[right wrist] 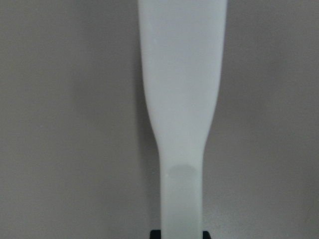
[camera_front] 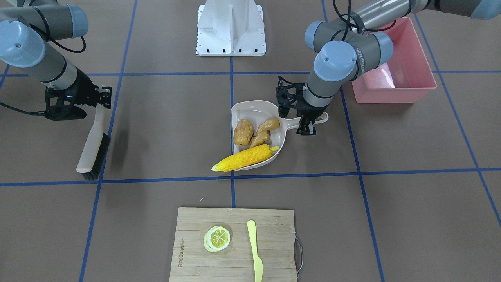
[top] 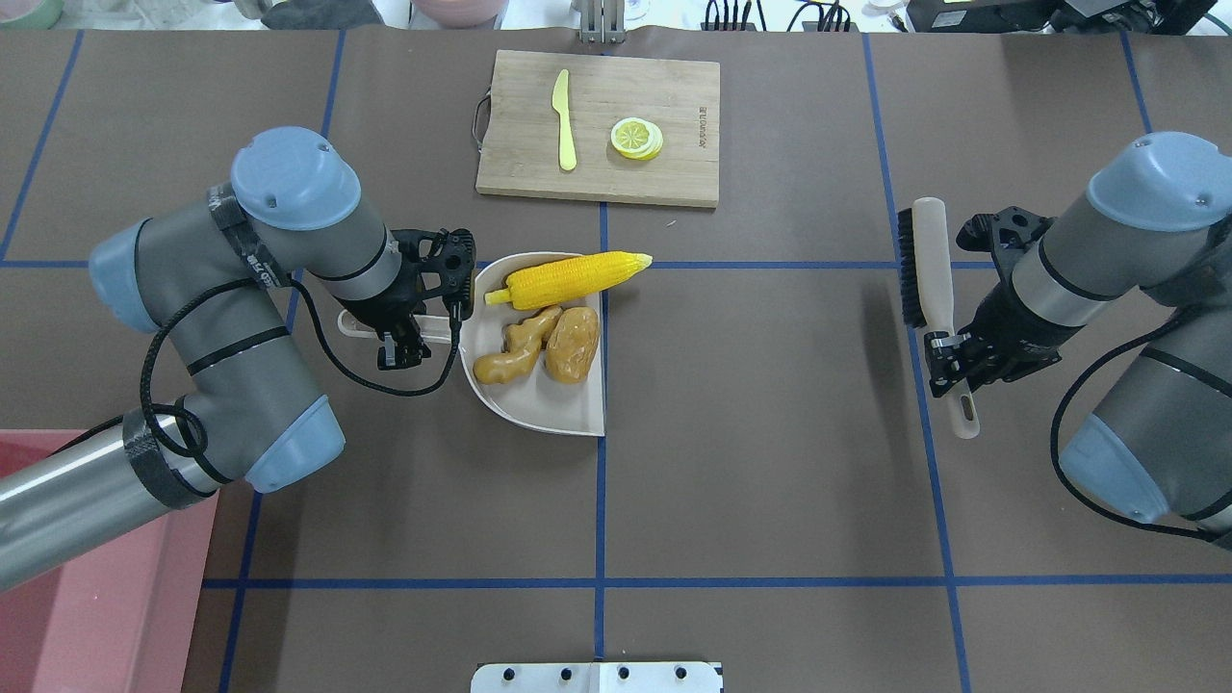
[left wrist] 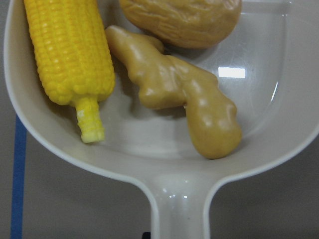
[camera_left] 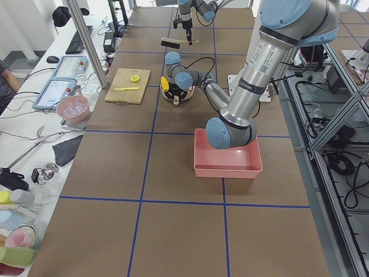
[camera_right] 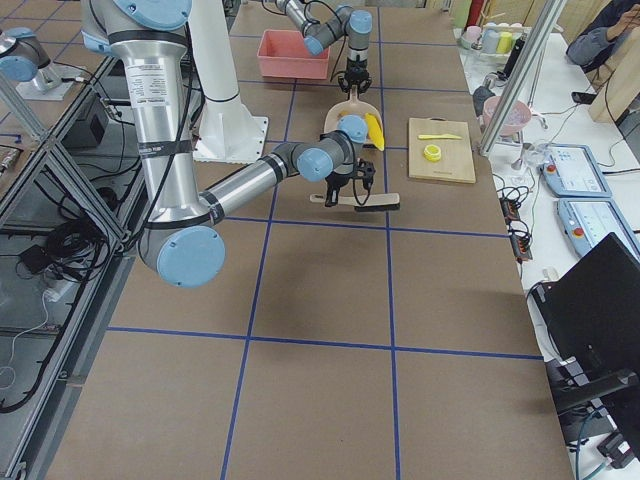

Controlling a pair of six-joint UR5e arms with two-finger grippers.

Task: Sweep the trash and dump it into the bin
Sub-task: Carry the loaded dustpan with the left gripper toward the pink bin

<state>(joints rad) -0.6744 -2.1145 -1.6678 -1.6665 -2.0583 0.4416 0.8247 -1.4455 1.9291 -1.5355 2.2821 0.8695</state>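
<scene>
**What Else Is There**

A bamboo cutting board (camera_front: 195,235) lies on the brown table (camera_front: 391,219), bearing a round lemon slice (camera_front: 217,238) and, apart from it, a pale yellow knife (camera_front: 255,250). A beige dustpan (camera_front: 254,107) and a dark-bristled brush (camera_front: 94,150) are well apart. Off the table, a pink bowl (camera_left: 73,108) perhaps holds glassware.

Brown tabletop (camera_front: 391,219) with a blue tape grid (camera_front: 156,179), pretty evenly lit. A white desk (camera_left: 34,124) runs down one side, cluttered with a keyboard (camera_left: 75,41), cups (camera_left: 17,238) and cables, and there's a metal post (camera_left: 97,63) at its edge.

Glossy plastic dustpan (left wrist: 259,99); bumpy corn cob (left wrist: 65,45); matt wood cutting board (camera_front: 274,243); smooth plastic bin (camera_front: 391,94).
</scene>
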